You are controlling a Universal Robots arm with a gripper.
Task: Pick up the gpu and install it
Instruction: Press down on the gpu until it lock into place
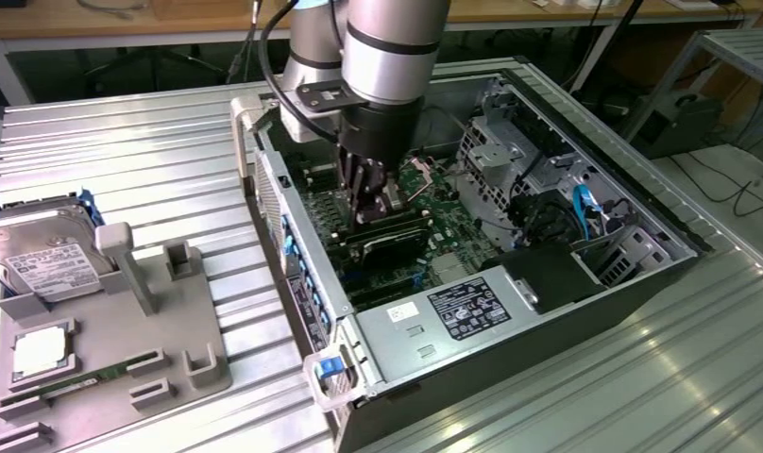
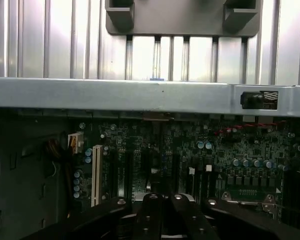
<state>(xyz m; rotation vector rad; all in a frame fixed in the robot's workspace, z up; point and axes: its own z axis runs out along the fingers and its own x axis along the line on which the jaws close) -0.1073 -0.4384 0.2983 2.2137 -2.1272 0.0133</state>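
In the lower left of the exterior view, a grey holder tray point(image 1: 167, 368) is sitting on the ribbed metal table point(image 1: 129, 170). It is carrying a silver hard drive point(image 1: 48, 269) and a thin green memory stick point(image 1: 73, 385), parts parked within reach. At lower centre the open computer case point(image 1: 344, 321) is lying on its side, so its boards are facing up for access from above, with the labelled power supply point(image 1: 464, 311) nearest.

Further in, at the frame's centre, the gpu point(image 1: 388, 238) is standing as a dark block on the motherboard point(image 1: 451, 226), apparently at its slot. The gripper point(image 1: 371, 209) is pointing straight down onto its upper edge, fingers drawn together. They are not pinching the card; whether they are pressing on it, I cannot tell. The vertical pose probably suits pushing a card squarely into a socket. The wrist view is showing the closed gripper point(image 2: 162, 215) over the board.

At upper centre the arm point(image 1: 388, 47) is rising out of frame, a wooden bench point(image 1: 129, 28) lying behind.
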